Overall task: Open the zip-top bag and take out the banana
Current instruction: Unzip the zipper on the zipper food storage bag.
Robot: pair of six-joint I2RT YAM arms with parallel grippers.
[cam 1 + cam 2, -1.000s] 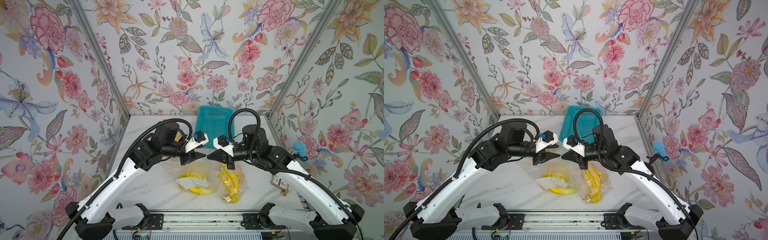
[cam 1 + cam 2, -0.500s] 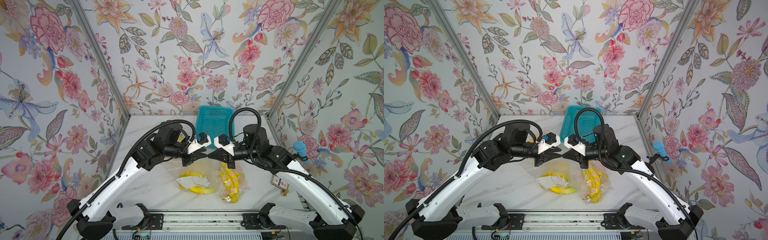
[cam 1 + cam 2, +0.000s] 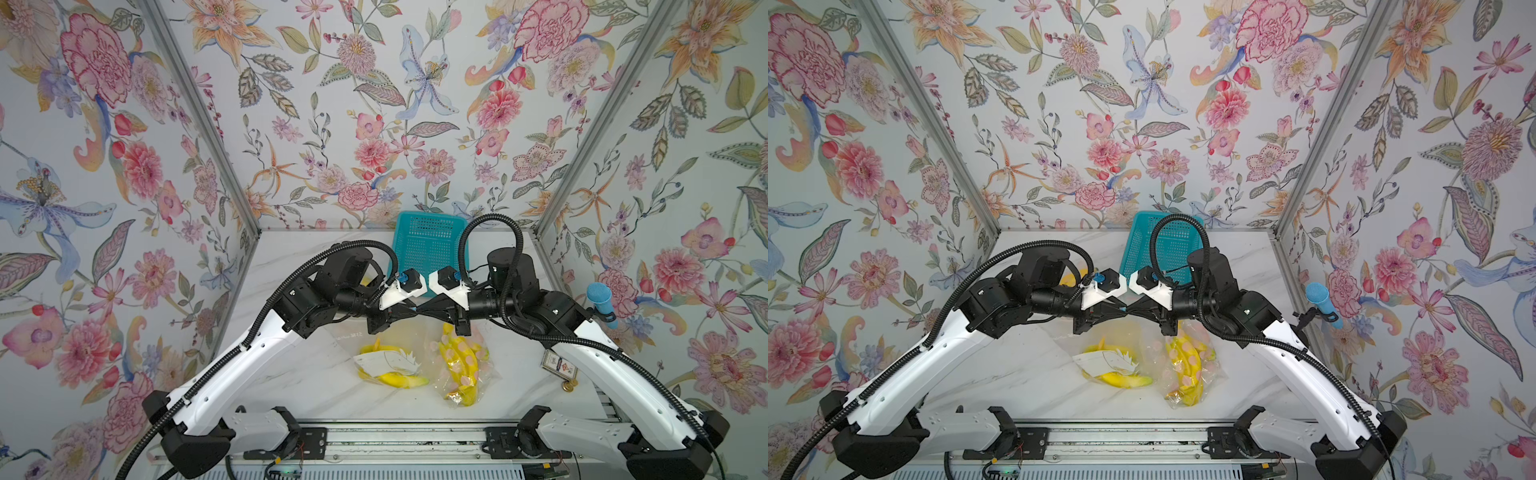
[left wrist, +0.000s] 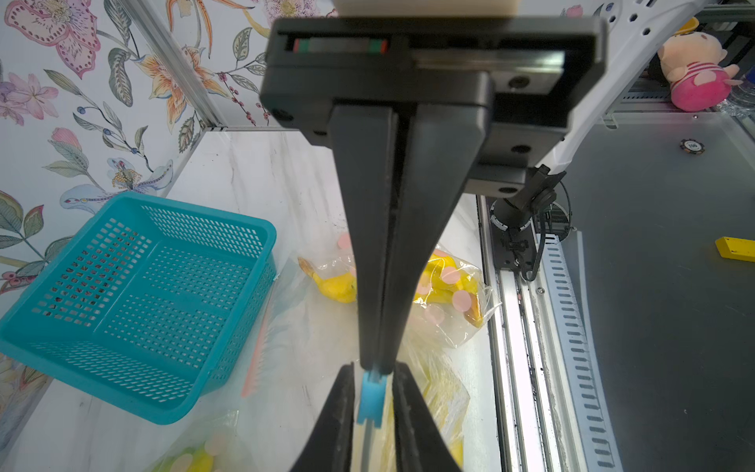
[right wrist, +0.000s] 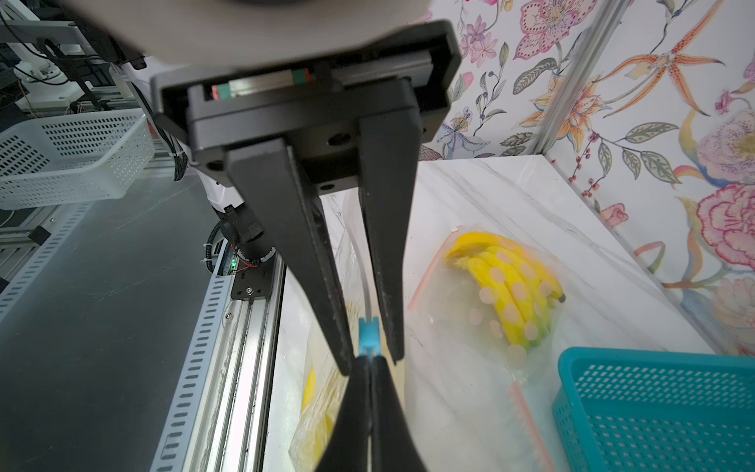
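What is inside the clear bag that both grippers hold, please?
Yellow bananas show through the zip-top bag; a white label covers their middle, so their count stays hidden.

The bag (image 5: pixel 486 310) is thin, clear, glossy plastic film, crinkled, with a blue plastic slider (image 5: pixel 368 336). The basket (image 4: pixel 135 302) at the back, near the middle, is perforated teal plastic. The tabletop (image 3: pixel 299 374) looks like polished marble, possibly a laminate. The fingers (image 5: pixel 286 229) are matt black.

The only legible marking is "100" on a poker chip (image 4: pixel 692 146).
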